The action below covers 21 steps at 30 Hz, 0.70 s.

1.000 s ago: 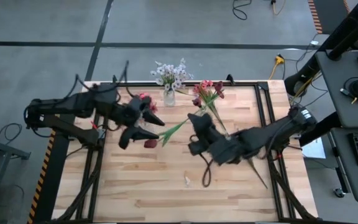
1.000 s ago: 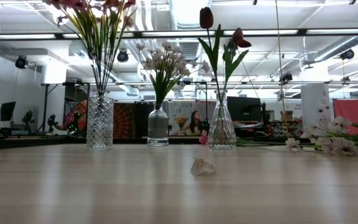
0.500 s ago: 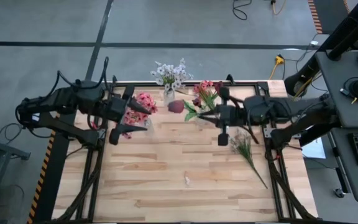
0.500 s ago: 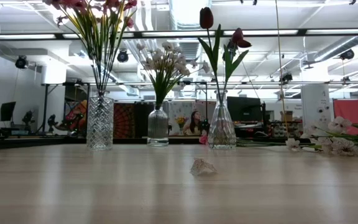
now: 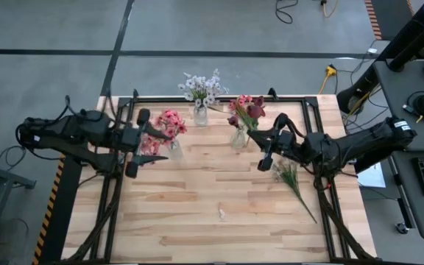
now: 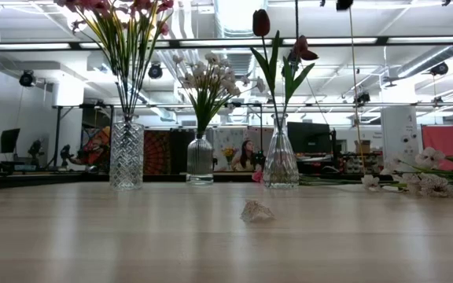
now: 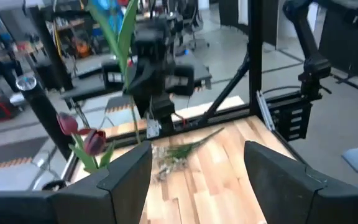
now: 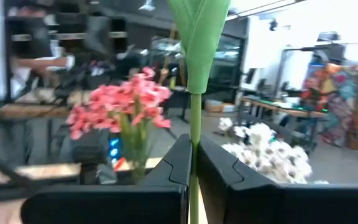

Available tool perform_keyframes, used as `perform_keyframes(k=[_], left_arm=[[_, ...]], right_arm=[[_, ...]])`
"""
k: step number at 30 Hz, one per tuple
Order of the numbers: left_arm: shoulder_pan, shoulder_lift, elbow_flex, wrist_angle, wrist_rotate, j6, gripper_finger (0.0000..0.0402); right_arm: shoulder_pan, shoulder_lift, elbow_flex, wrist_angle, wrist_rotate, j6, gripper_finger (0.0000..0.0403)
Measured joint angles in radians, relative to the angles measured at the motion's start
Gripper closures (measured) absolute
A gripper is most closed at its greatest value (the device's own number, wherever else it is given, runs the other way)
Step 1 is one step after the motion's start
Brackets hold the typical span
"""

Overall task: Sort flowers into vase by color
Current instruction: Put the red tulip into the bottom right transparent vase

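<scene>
Stem [image 8: 194,124] pinched upright between the closed jaws of the right gripper [image 5: 265,151], its long axis running straight up past the fingers to a broad green leaf, is the thing the coming move turns on. Seen from above, that gripper sits just beside the clear vase [image 5: 239,138] holding dark red tulips [image 5: 254,109] near the far edge of the tabletop [image 5: 197,199], so the right arm is far the nearer of the two to that vase, and the stalk appears to need only a short lowering into its neck. One loose spray of small white blossoms [image 5: 291,179] lies flat on the wood close to the right arm, its stalk angled toward the near right corner. Across the tabletop, the left gripper [image 5: 140,143] hangs beside the pink-flower vase [image 5: 169,126] with jaws spread wide and nothing between them. Farther back stands the vase of white-lilac blooms [image 5: 202,94]. No brand, label or legible writing shows anywhere.
</scene>
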Motion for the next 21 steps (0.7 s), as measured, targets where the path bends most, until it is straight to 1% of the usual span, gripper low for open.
perform_keyframes(k=[4, 6, 9, 14, 17, 18, 21], left_arm=[[-0.042, -0.034, -0.002, 0.001, -0.043, 0.041, 0.0165], [-0.057, -0.05, -0.002, 0.001, -0.075, 0.07, 0.0165], [-0.067, -0.068, -0.005, -0.003, -0.115, 0.096, 0.0165], [-0.067, -0.082, -0.06, 0.01, -0.146, 0.138, 0.0165], [-0.067, -0.083, -0.113, 0.024, -0.214, 0.15, 0.0165], [-0.067, -0.083, -0.127, 0.024, -0.232, 0.147, 0.0165], [-0.068, -0.091, -0.163, 0.025, -0.246, 0.123, 0.0165]], right_arm=[[0.0, 0.031, -0.101, 0.234, 0.051, 0.006, 0.0391], [-0.002, 0.049, -0.144, 0.338, 0.101, 0.009, 0.039], [-0.008, 0.092, -0.191, 0.436, 0.135, 0.014, 0.0391], [-0.046, 0.166, -0.205, 0.513, 0.139, 0.028, 0.039], [-0.083, 0.192, -0.207, 0.508, 0.136, 0.053, 0.039], [-0.093, 0.194, -0.207, 0.509, 0.122, 0.055, 0.039], [-0.119, 0.193, -0.207, 0.498, 0.073, 0.075, 0.039]])
